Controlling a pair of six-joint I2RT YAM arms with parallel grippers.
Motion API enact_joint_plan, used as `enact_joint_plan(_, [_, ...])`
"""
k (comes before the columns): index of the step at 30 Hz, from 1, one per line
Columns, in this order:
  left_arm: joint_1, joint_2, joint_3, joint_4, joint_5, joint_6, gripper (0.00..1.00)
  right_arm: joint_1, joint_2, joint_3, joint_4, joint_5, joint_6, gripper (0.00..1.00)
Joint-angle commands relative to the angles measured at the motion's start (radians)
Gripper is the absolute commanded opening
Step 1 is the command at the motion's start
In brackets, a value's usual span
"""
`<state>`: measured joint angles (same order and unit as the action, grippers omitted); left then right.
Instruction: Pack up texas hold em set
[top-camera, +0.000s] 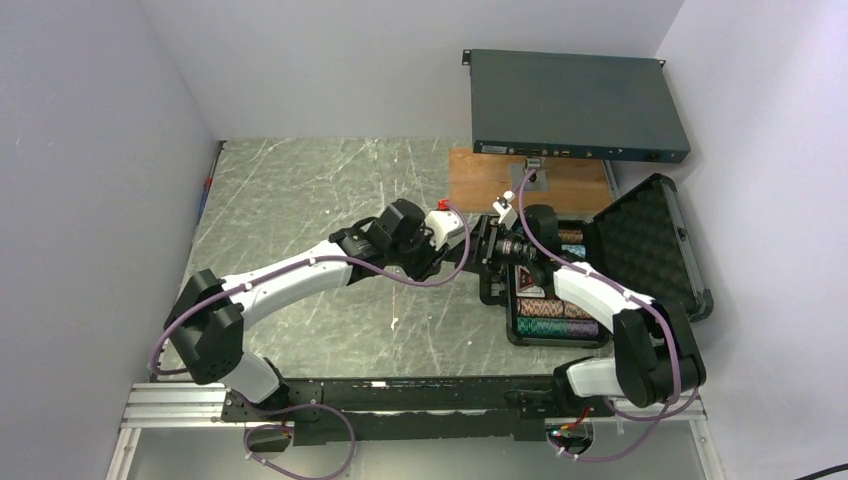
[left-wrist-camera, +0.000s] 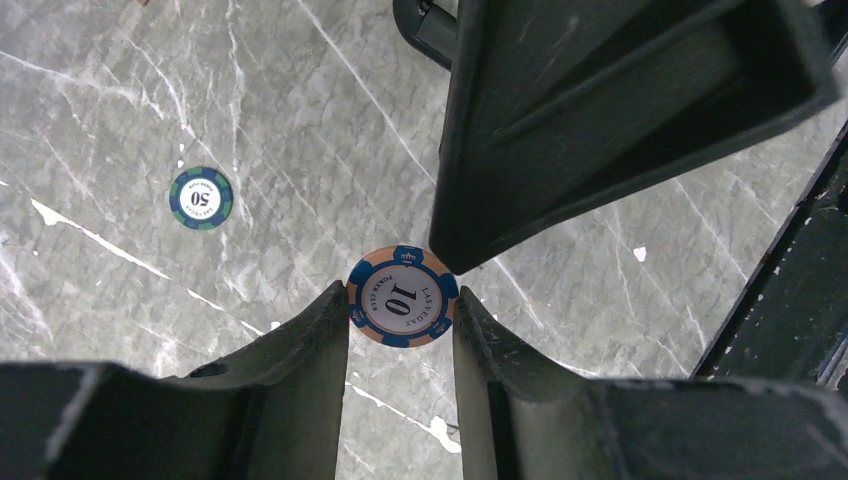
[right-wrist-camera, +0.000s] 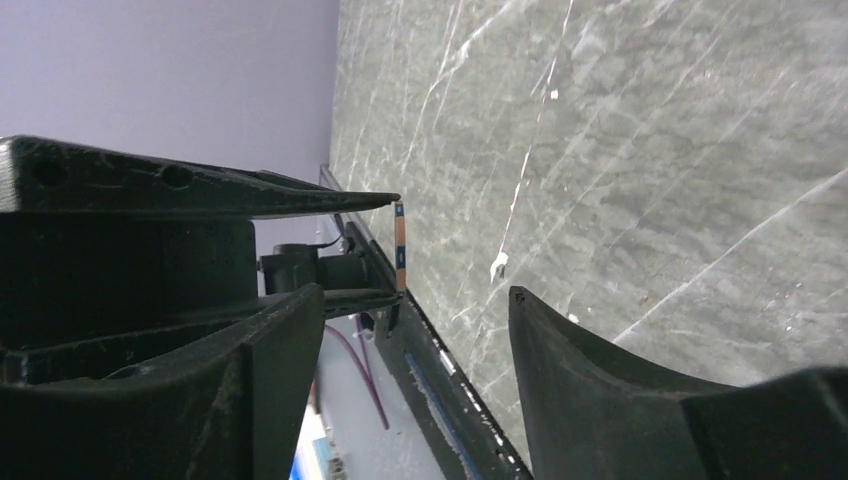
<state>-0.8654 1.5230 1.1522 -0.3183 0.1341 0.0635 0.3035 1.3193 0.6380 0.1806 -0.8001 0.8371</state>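
Orange-and-blue 10 chip (left-wrist-camera: 403, 297) is pinched by its rim in the left gripper (left-wrist-camera: 400, 300), lower centre of the left wrist view, with its face to the camera. It is held above the grey marbled bench (left-wrist-camera: 120, 90). One dark finger of the right gripper (right-wrist-camera: 415, 295) comes in from the upper right of that view. Its tip is at the chip's upper right rim, and I cannot tell if it touches.

In the right wrist view the right gripper jaws stand wide apart with nothing between them. The 10 chip shows edge-on, left of centre, ahead of the gap.

A blue-green 50 chip (left-wrist-camera: 201, 197) lies flat on the bench, in the left part of the left wrist view, well apart from the held chip.

In the top view both arms meet mid-frame, just left of the open black case (top-camera: 640, 240). The case's foam lid leans back to the right, and striped chip rows (top-camera: 550, 325) are in its base. A dark rack-mount box (top-camera: 575, 105) is at upper right, with a wooden board (top-camera: 480, 180) below it
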Motion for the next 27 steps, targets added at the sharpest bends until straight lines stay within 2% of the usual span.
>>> enact_joint_plan(1, [-0.022, 0.009, 0.043, 0.021, 0.007, 0.011, 0.04, 0.009, 0.037, -0.035, 0.152, -0.064, 0.061, 0.67])
enact_joint_plan(6, [-0.039, 0.021, 0.049, 0.020, 0.011, 0.008, 0.03, 0.047, 0.064, -0.044, 0.189, -0.077, 0.075, 0.64])
enact_joint_plan(16, [-0.061, 0.022, 0.053, 0.014, 0.005, 0.011, 0.02, 0.081, 0.104, -0.064, 0.255, -0.069, 0.117, 0.41])
enact_joint_plan(19, [-0.064, 0.017, 0.054, 0.012, -0.002, 0.015, 0.02, 0.083, 0.104, -0.073, 0.253, -0.061, 0.112, 0.28])
enact_joint_plan(21, [-0.066, 0.011, 0.053, 0.012, -0.009, 0.018, 0.04, 0.082, 0.092, -0.081, 0.254, -0.059, 0.101, 0.08])
enact_joint_plan(22, [-0.067, 0.006, 0.052, 0.012, -0.010, 0.019, 0.09, 0.083, 0.081, -0.082, 0.232, -0.048, 0.086, 0.00])
enact_joint_plan(23, [-0.067, -0.001, 0.051, 0.012, -0.010, 0.020, 0.14, 0.082, 0.065, -0.078, 0.185, -0.023, 0.057, 0.00])
enact_joint_plan(24, [-0.068, -0.011, 0.050, 0.014, -0.012, 0.021, 0.23, 0.084, 0.040, -0.066, 0.104, 0.018, 0.018, 0.00])
enact_joint_plan(27, [-0.068, -0.060, 0.040, 0.022, -0.050, 0.023, 0.59, 0.090, -0.050, 0.026, -0.277, 0.289, -0.165, 0.00])
